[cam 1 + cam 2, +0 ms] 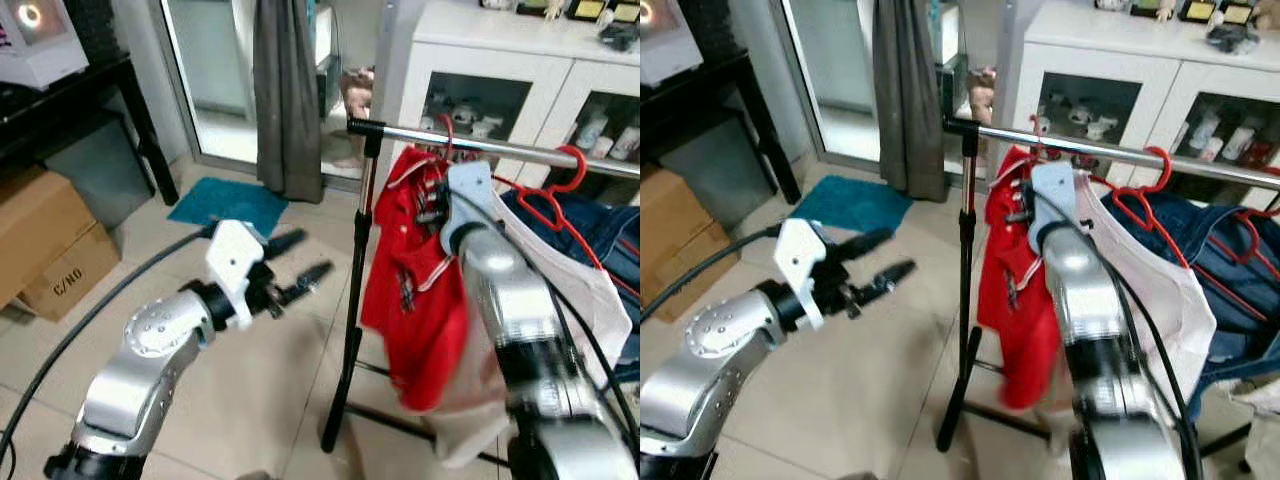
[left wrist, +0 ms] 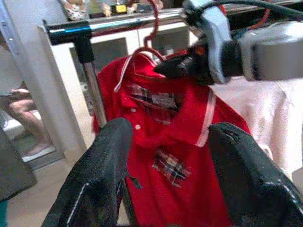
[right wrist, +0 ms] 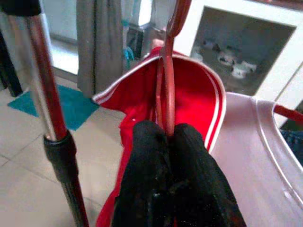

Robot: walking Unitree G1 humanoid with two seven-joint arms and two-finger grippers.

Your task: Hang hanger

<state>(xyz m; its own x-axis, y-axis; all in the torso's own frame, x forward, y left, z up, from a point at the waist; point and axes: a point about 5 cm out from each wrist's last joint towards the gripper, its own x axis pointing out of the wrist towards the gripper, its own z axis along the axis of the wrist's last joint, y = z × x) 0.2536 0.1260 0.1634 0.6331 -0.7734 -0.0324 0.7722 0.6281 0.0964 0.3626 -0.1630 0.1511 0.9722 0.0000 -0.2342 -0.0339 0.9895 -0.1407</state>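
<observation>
A red hanger (image 3: 168, 71) carries a red polo shirt (image 1: 420, 300) at the left end of the chrome rail (image 1: 500, 148). My right gripper (image 3: 169, 130) is shut on the hanger's shoulder in the collar opening, also seen up by the rail (image 1: 437, 212). The hanger's hook (image 2: 152, 28) reaches up over the rail. My left gripper (image 1: 305, 262) hangs open in the air to the left of the rack, pointing at the shirt, with nothing between its fingers (image 2: 109, 156).
The rack's black upright (image 1: 358, 270) stands between my arms. A white shirt (image 1: 570, 280) and a denim garment (image 1: 600, 230) hang to the right. Behind are a white cabinet (image 1: 500, 60), a grey curtain (image 1: 285, 100) and a person's legs (image 2: 19, 104). Cardboard boxes (image 1: 45, 240) sit left.
</observation>
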